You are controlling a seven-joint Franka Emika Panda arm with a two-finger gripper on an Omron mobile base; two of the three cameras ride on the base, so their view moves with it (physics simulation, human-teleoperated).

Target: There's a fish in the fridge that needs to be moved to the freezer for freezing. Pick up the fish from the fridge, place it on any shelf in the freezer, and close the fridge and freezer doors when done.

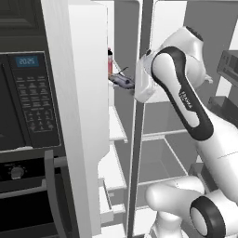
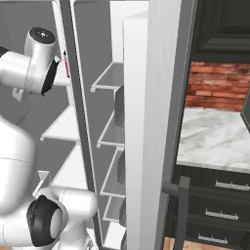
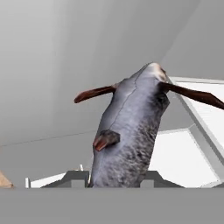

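Note:
The fish [image 3: 129,131], grey with dark red-brown fins, is clamped between my gripper [image 3: 114,180] fingers and points away from the hand. In the left base view the fish [image 1: 120,81] sticks out left of my gripper [image 1: 131,85], just past the dark divider [image 1: 138,130], in the upper part of the freezer [image 1: 116,128] above its white shelves. Whether it touches a shelf I cannot tell. The fridge [image 1: 162,148] with its broad grey shelves lies right of the divider. Both doors stand open: the freezer door [image 1: 88,116] and the fridge door [image 2: 146,122].
A red-pink bottle [image 1: 110,60] stands just behind the fish in the freezer. The black wall oven [image 1: 28,116] is left of the freezer door. A marble counter [image 2: 215,136] and brick wall [image 2: 217,85] lie beyond the fridge door.

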